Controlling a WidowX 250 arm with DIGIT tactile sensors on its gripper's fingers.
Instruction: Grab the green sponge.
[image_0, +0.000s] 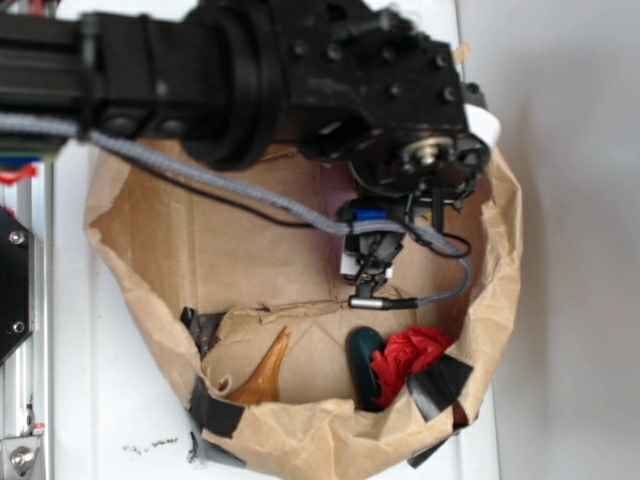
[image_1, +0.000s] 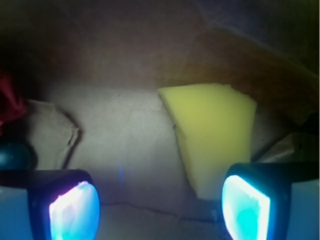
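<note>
STATE: your gripper (image_1: 160, 205) is hanging open, empty | TARGET: green sponge (image_1: 212, 135) is lying ahead on the cardboard floor (image_1: 125, 135), overlapping the right pad (image_1: 245, 207) | RISK: you are risking that pad landing on top, shoving it aside.

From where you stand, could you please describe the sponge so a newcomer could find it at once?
Look inside the brown paper bag, on its cardboard floor. In the wrist view the sponge lies just ahead of the gripper, beside one pad. It is the only pale yellow wedge; the cloth is red.
</note>
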